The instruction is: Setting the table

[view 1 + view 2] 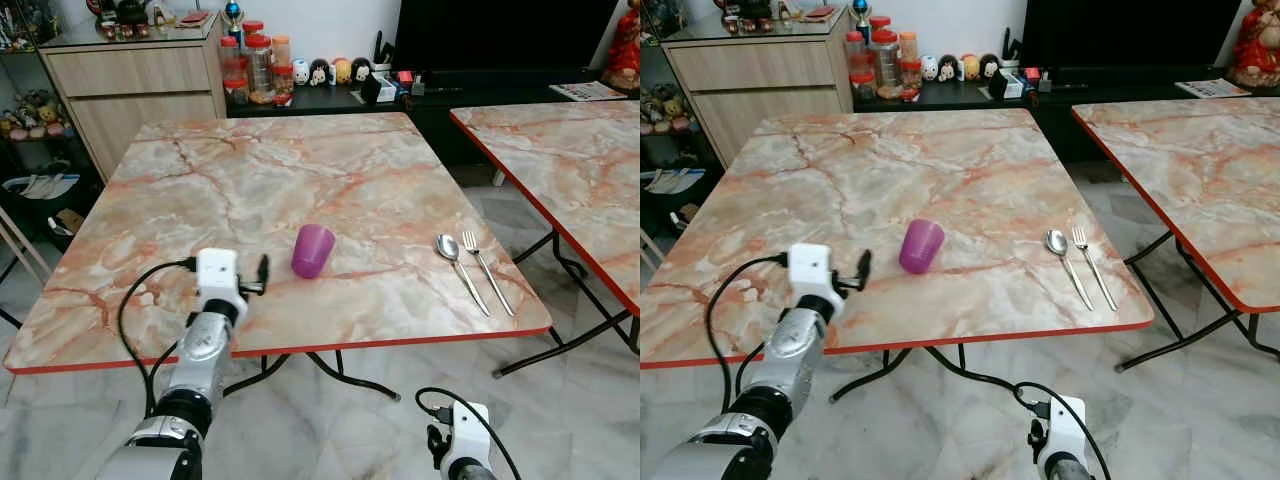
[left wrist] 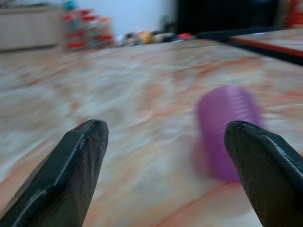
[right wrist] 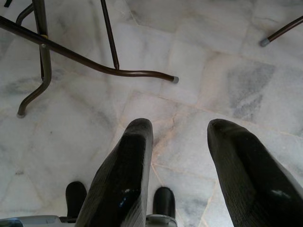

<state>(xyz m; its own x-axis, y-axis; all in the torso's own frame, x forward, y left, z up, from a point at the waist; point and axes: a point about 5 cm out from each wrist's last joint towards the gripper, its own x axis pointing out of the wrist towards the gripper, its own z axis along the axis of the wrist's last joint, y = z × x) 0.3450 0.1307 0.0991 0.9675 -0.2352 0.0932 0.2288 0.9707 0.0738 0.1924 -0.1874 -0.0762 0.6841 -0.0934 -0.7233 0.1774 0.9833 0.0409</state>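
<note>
Left gripper (image 1: 262,275) raised over the near part of the square marble-patterned table with a red edge (image 1: 150,190), jaws spread wide and empty, just short of the small purple plastic cup (image 1: 312,250), apart from it. Cup lying on its side on the tabletop, toward the near edge. Silver metal spoon (image 1: 459,266) and silver metal fork (image 1: 487,271) lying side by side to the cup's right. Right gripper (image 3: 177,184) hanging low over pale marble floor tiles (image 3: 227,56), fingers parted, holding nothing.

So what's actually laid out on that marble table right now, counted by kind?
Cups: 1, the purple cup
Spoons: 1, the spoon
Forks: 1, the fork
Total: 3 things on the table
</note>
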